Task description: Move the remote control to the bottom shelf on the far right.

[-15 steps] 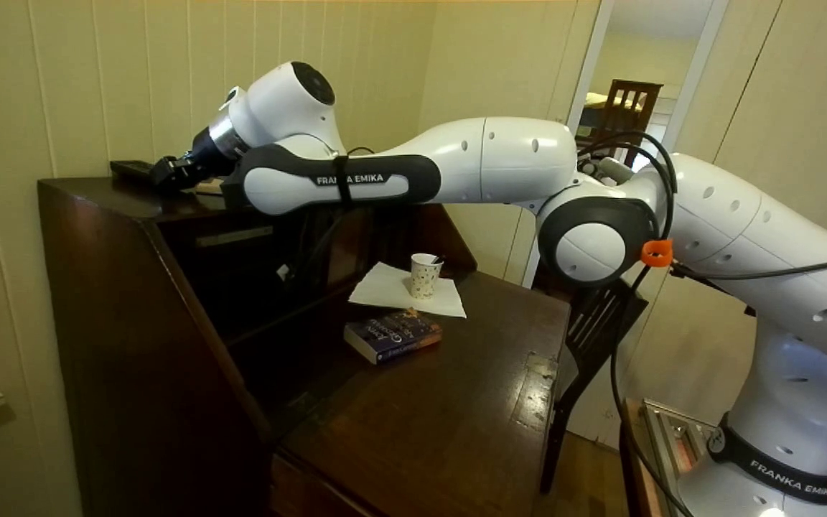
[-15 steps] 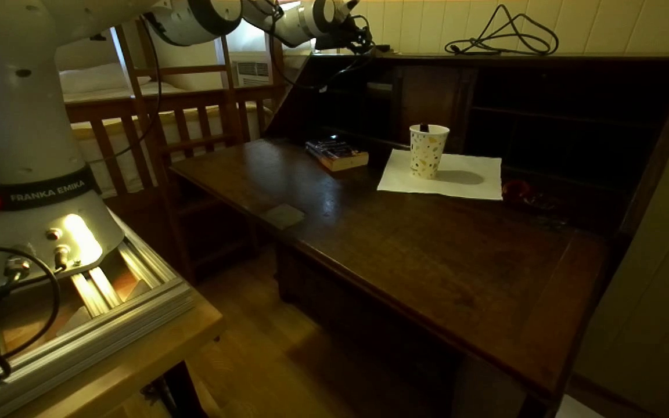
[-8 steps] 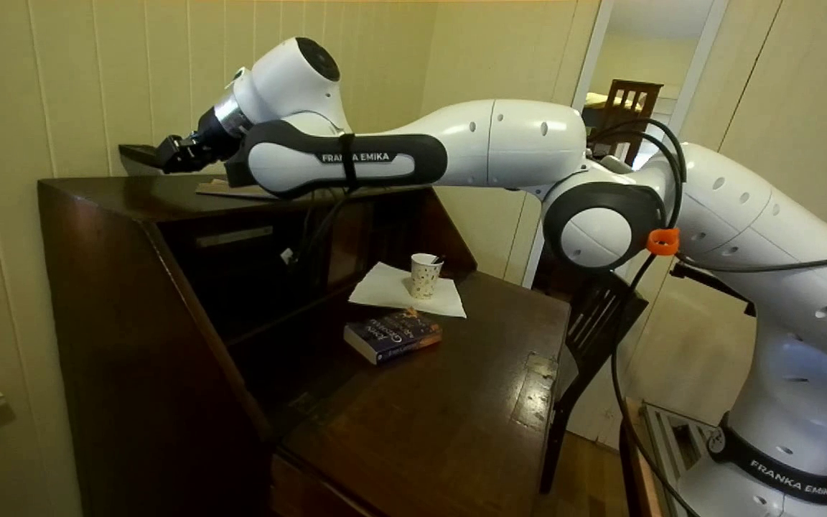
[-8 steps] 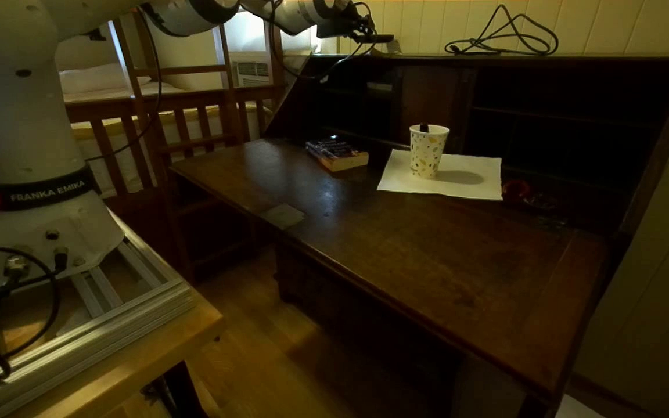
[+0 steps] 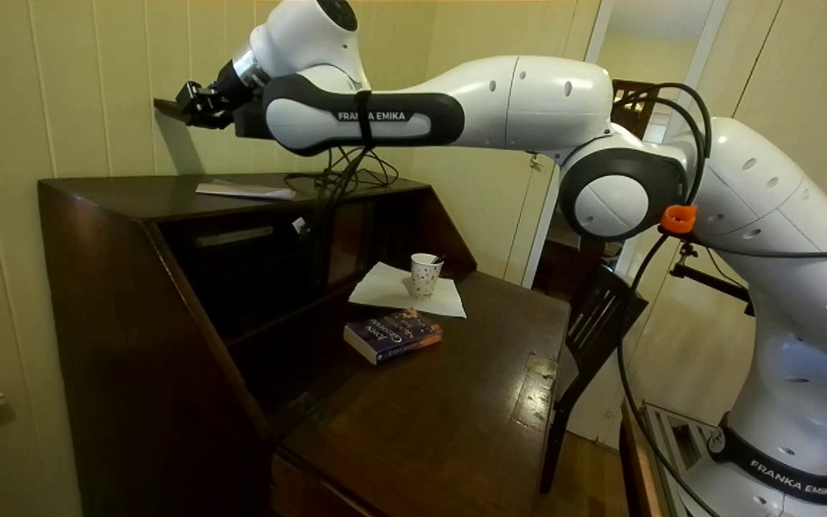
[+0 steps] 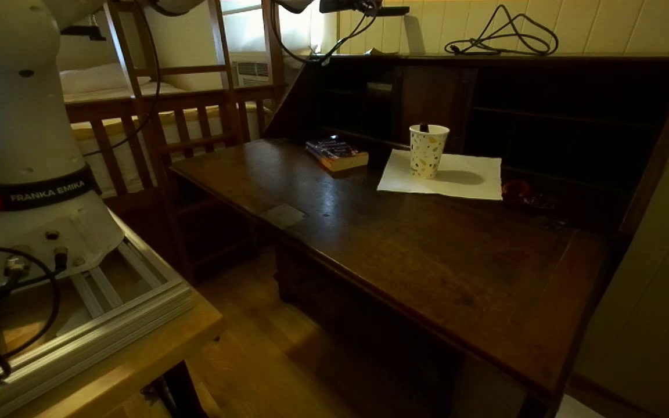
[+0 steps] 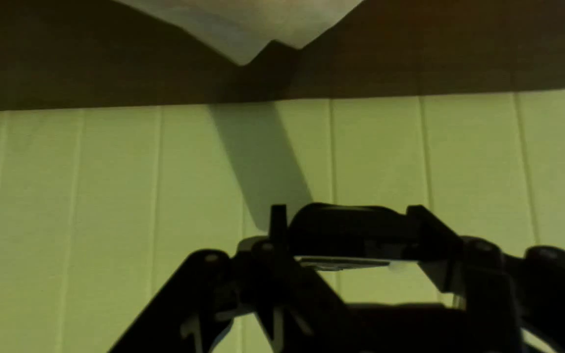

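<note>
Raised since the earlier frame, the gripper hangs at upper left in an exterior view, clamped on the remote control. Papers lie below; near center on the counter, a cup stands on a white sheet, a book nearby.

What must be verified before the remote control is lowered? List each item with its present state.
1. Remote control gripped: ok, the gripper is shut on it.
2. Remote control off the desk top: ok, a gap shows beneath it.
3. Remote control at the bottom right shelf: not ok, not there yet.
4. Free space on that shelf: cannot tell, too dark.
5. Cup upright on the white sheet: ok.
6. Way in past the red item: cannot tell.
</note>
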Controlling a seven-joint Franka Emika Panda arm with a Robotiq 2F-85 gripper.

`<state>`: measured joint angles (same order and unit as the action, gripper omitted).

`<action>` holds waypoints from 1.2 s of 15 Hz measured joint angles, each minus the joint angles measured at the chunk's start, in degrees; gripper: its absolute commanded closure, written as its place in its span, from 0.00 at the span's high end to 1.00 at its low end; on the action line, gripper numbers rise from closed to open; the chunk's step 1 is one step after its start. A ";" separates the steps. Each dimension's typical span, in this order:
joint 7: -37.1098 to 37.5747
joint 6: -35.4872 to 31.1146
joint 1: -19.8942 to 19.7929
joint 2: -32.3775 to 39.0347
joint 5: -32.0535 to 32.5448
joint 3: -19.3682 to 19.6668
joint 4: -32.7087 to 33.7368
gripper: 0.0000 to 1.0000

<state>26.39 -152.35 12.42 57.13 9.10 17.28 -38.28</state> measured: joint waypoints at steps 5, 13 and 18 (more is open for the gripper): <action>20.48 0.19 5.00 -4.91 4.25 15.51 -8.05 0.37; 39.63 -0.09 17.36 -13.09 9.43 36.27 -29.74 0.37; 40.83 -4.84 21.56 -19.25 12.34 39.76 -44.19 0.37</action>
<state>67.21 -157.19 33.98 37.88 21.44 57.04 -82.46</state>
